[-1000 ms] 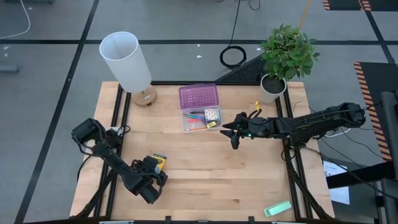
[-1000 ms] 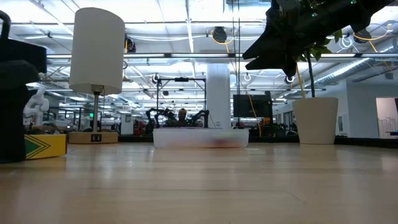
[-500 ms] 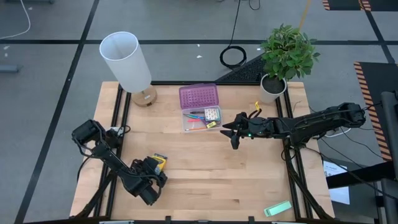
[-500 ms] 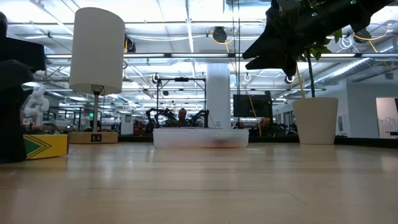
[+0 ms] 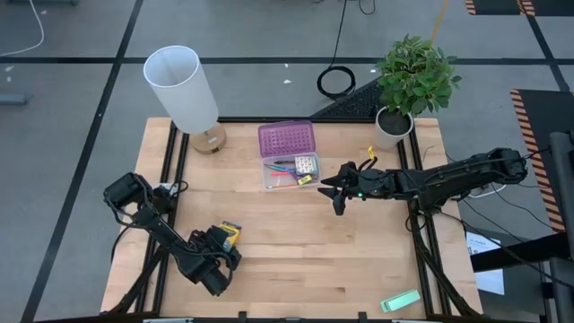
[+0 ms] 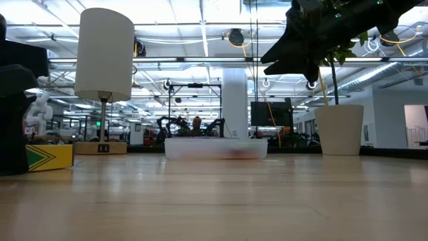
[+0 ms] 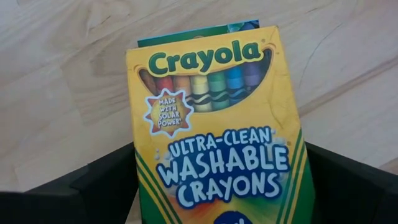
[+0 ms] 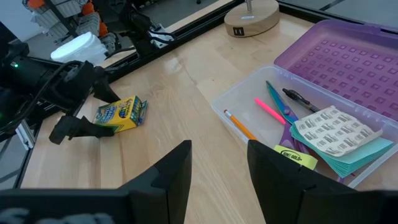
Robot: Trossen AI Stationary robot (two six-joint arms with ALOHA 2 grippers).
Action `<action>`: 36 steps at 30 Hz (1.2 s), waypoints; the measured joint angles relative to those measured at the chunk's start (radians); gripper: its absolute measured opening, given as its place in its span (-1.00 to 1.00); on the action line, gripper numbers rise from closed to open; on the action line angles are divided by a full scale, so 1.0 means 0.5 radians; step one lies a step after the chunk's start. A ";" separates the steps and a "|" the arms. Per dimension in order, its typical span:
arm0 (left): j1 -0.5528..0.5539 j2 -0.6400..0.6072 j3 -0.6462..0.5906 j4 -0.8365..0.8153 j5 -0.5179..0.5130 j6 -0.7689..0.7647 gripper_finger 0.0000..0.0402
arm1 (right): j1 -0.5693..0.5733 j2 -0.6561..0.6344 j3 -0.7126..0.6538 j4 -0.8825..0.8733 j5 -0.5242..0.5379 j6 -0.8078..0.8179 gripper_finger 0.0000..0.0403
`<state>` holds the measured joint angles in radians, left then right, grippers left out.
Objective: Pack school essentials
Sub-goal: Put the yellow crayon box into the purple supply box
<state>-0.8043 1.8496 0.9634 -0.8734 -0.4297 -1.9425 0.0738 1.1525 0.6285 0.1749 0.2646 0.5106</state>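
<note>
While left end effector (image 5: 221, 248) straddles crayon box (image 5: 230, 235), box seemingly lies flat, pointing toward case (image 5: 289, 170).

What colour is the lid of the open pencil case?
Translucent purple with a grid of raised squares; the lid shows best in the right wrist view.

White lamp (image 5: 183, 90) at back left, potted plant (image 5: 408, 85) back right, pale green block (image 5: 400, 301) at front edge

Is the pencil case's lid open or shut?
Open: the pencil case has its purple lid folded back, contents exposed.
</note>
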 joint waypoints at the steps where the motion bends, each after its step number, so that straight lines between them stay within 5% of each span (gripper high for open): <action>1: 0.000 0.001 0.000 0.000 0.000 0.000 0.98 | -0.001 -0.001 0.000 0.000 0.000 -0.001 -0.25; 10: 0.001 0.002 0.000 0.001 -0.002 0.007 0.95 | 0.000 0.000 0.000 0.000 0.000 0.000 -0.25; 21: 0.002 0.002 0.001 0.015 -0.025 0.027 0.55 | -0.001 -0.001 0.000 0.000 0.000 -0.002 -0.25; 36: 0.002 0.003 -0.002 0.009 -0.048 0.099 0.72 | 0.000 0.000 0.000 0.000 0.000 -0.005 -0.25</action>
<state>-0.8036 1.8511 0.9627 -0.8688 -0.4537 -1.8932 0.0735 1.1525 0.6285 0.1749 0.2646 0.5079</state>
